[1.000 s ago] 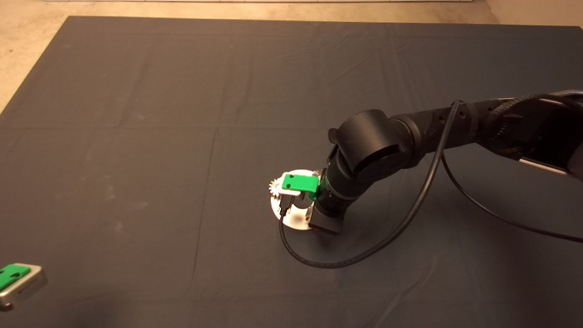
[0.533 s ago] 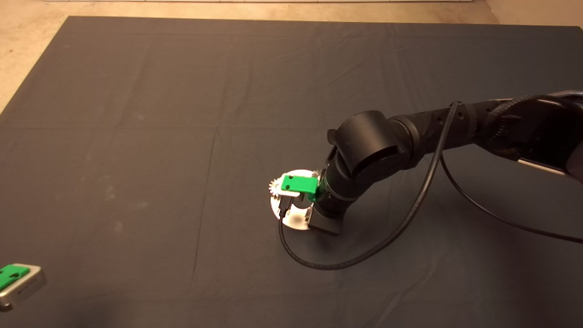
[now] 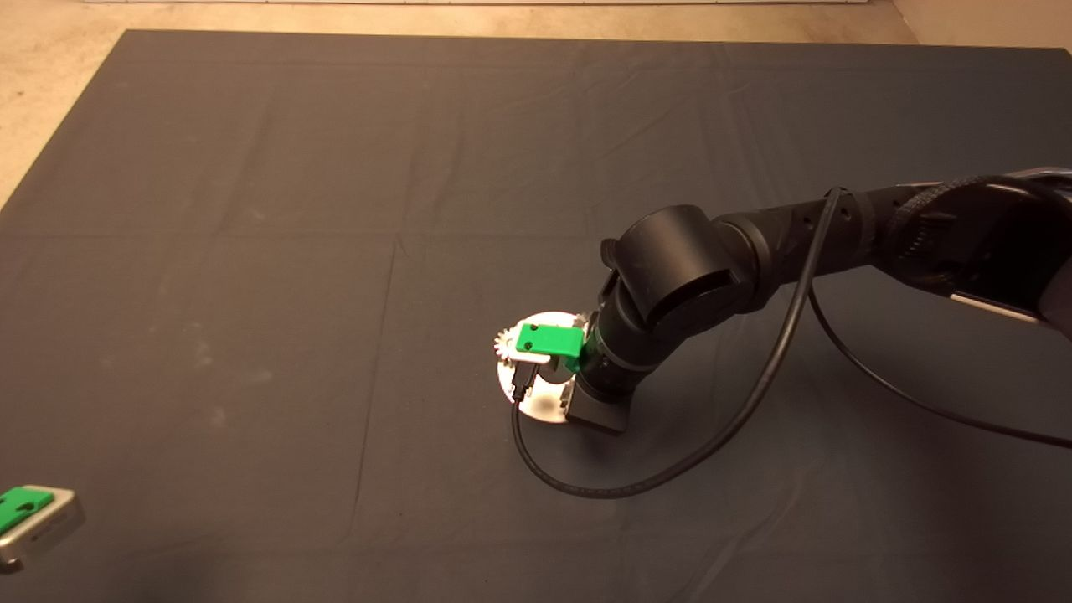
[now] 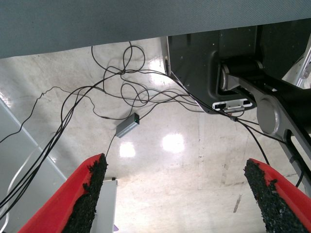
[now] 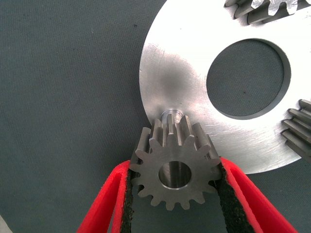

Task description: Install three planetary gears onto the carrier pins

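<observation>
My right gripper [image 5: 175, 182] is shut on a silvery planetary gear [image 5: 174, 171], gripped by its toothed sides. It hangs just above the rim of the white disc [image 5: 184, 58]. One bare carrier pin [image 5: 171, 115] shows right behind the held gear. Two other gears [image 5: 262, 8] [image 5: 297, 130] sit on the disc at its far and side edges. In the head view the right gripper [image 3: 544, 352] hovers over the disc [image 3: 540, 402] mid-mat, and a gear [image 3: 505, 342] peeks out beside it. My left gripper [image 3: 29, 515] waits open outside the head view.
A black cable [image 3: 636, 481] hangs in a loop just in front of the disc and runs up along the right arm [image 3: 754, 251]. The left wrist view shows only the mat's edge, floor, tangled cables [image 4: 112, 92] and the robot's base.
The right gripper with its gear has hardly moved, and the cable loop has sagged a little. The left arm has not moved.
</observation>
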`<state>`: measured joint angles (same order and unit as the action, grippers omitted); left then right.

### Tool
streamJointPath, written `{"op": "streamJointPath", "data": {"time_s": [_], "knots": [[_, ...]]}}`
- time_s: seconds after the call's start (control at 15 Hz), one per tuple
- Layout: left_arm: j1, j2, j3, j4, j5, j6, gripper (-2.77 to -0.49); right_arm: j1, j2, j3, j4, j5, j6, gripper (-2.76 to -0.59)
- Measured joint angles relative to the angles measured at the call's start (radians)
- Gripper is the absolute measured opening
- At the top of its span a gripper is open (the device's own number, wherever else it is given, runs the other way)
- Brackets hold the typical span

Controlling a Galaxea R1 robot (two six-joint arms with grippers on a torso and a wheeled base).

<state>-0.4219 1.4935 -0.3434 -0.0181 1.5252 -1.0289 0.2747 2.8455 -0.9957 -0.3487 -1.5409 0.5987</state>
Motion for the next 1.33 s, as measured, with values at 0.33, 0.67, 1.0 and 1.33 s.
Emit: {"op": "streamJointPath", "data": {"time_s": [0.33,0.67,1.0,1.33], "knots": [[0.000,0.000,0.000,0.000,0.000,0.000,-1.24,0.000,0.002,0.002,-0.001,0.001,0.000,-2.32],[0.000,0.000,0.000,0.000,0.000,0.000,-1.24,-0.001,0.009,0.003,-0.001,0.004,0.000,-2.32],[0.000,0.000,0.000,-0.001,0.000,0.001,-1.24,-0.001,0.017,0.003,-0.001,0.006,0.000,-2.32],[0.000,0.000,0.000,-0.001,0.000,0.001,-1.24,-0.001,0.016,0.003,-0.007,0.006,0.000,-2.32]]}}
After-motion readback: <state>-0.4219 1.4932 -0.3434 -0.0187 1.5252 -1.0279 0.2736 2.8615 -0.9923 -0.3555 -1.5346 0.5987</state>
